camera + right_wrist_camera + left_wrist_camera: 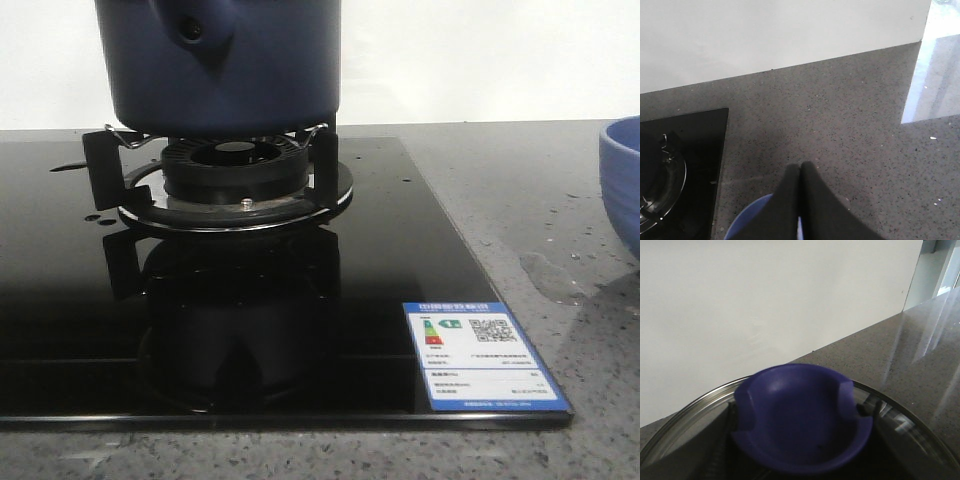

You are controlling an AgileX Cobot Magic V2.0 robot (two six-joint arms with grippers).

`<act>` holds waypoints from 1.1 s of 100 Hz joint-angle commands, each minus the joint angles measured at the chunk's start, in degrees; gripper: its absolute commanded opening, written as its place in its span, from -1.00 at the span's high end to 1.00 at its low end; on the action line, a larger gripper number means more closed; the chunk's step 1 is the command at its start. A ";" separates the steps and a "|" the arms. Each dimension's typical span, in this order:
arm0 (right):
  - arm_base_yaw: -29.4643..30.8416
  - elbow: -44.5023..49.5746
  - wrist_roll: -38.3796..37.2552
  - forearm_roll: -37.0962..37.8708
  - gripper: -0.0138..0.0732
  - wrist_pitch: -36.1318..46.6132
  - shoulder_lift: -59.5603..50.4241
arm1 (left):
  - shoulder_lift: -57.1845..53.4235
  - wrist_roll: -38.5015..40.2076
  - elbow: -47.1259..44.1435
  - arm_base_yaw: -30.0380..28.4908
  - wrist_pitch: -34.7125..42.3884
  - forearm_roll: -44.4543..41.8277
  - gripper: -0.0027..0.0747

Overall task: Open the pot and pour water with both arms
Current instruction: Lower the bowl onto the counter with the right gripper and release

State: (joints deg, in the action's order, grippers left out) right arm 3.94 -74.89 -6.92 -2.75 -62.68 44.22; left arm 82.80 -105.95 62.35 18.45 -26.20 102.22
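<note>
The dark navy pot (225, 65) stands on the burner's supports, with its handle lug (192, 28) facing me and its top cut off by the frame. In the left wrist view a blue knob (800, 415) sits on a glass lid with a steel rim (685, 412). My left gripper (801, 440) has its dark fingers (715, 450) on either side of the knob. My right gripper (800, 166) is shut and empty above the grey counter and the light blue bowl (747, 220). Water shows as droplets (95, 217) on the hob and a small puddle (548, 275) on the counter.
The black glass hob (380, 290) carries the burner (235, 180) and an energy label (483, 365) at its front right corner. The light blue bowl (622, 180) stands on the grey counter at the right. A white wall closes the back.
</note>
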 commanded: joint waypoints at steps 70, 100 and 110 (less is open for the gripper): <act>0.53 -1.49 0.77 -0.63 0.83 3.87 0.72 | -1.52 2.42 -1.25 -0.21 -6.94 0.75 -0.01; 0.53 -1.40 0.77 -0.63 0.83 3.62 0.72 | -1.93 2.42 -0.03 -0.21 -4.44 4.33 -0.38; 0.53 -1.14 0.77 -0.63 0.83 3.46 0.72 | -3.01 2.42 0.79 -0.21 -4.69 4.33 -0.38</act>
State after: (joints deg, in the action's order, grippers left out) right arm 4.03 -74.89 -6.82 -3.38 -62.68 44.58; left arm 82.86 -103.66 60.44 18.27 -29.86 102.03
